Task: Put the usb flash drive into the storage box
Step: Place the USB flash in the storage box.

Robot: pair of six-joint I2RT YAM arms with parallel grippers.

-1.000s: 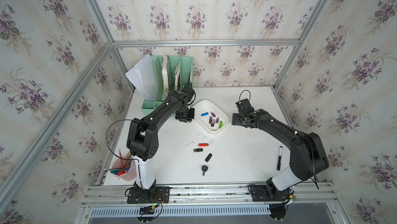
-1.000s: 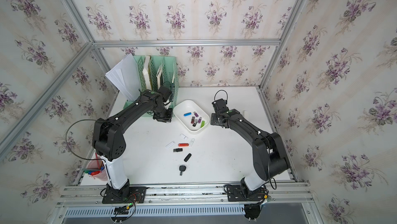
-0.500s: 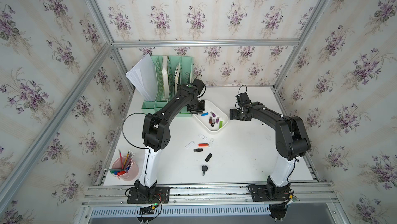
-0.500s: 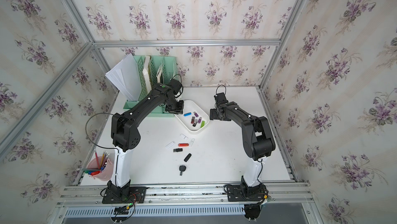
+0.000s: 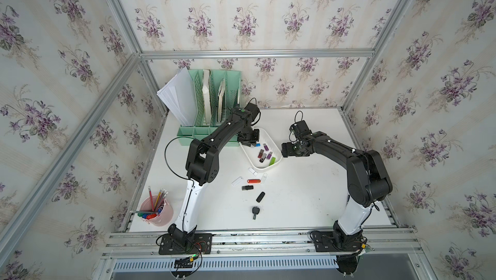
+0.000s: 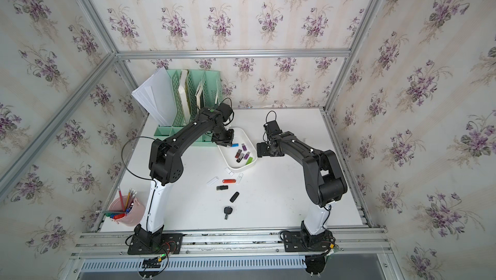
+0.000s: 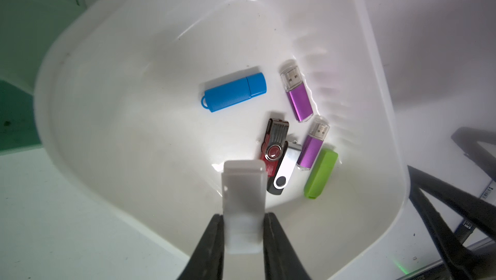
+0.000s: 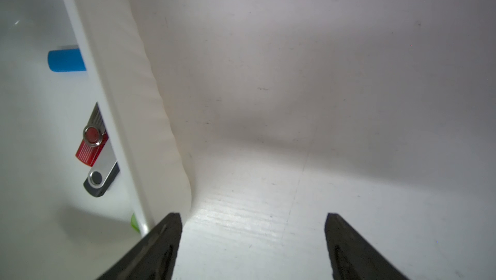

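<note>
Left tool (image 7: 243, 215), clamped on translucent white usb flash drive (image 7: 243, 190), moved in over shallow white plastic storage box (image 7: 80, 77); release due. Right tool (image 8: 252, 215) wide apart, empty.

The left arm (image 5: 212, 144) and right arm (image 5: 332, 148) are black, with blocky rounded joints and small white dots along the links; each rises from a white post (image 5: 188, 206) on a black base plate (image 5: 185, 243) trailing coloured wires; a thin black cable (image 5: 167, 155) loops beside the left arm; a green light (image 5: 242, 109) marks its far joint.
</note>
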